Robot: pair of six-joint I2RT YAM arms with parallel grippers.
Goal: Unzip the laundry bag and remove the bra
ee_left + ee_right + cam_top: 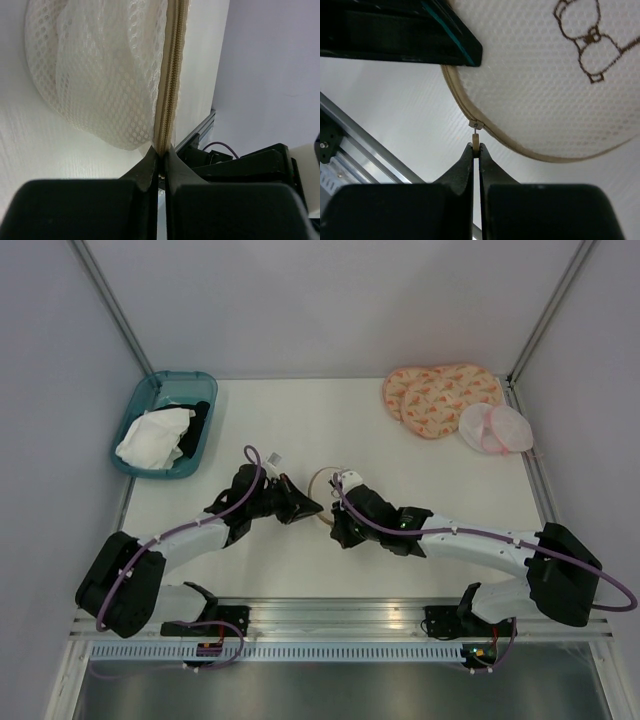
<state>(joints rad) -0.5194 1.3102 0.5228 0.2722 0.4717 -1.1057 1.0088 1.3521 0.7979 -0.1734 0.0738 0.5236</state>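
Soft, even light is falling from above in the top view, leaving only faint shadows lying beneath the arms (190,536) on the white surface (300,430). In the left wrist view the laundry bag (100,75) is washing out slightly toward the upper left, while the left gripper (161,153) is sitting dark and almost featureless in the foreground. In the right wrist view the right gripper (476,148) is likewise reading near-black, and the mesh is showing crisp
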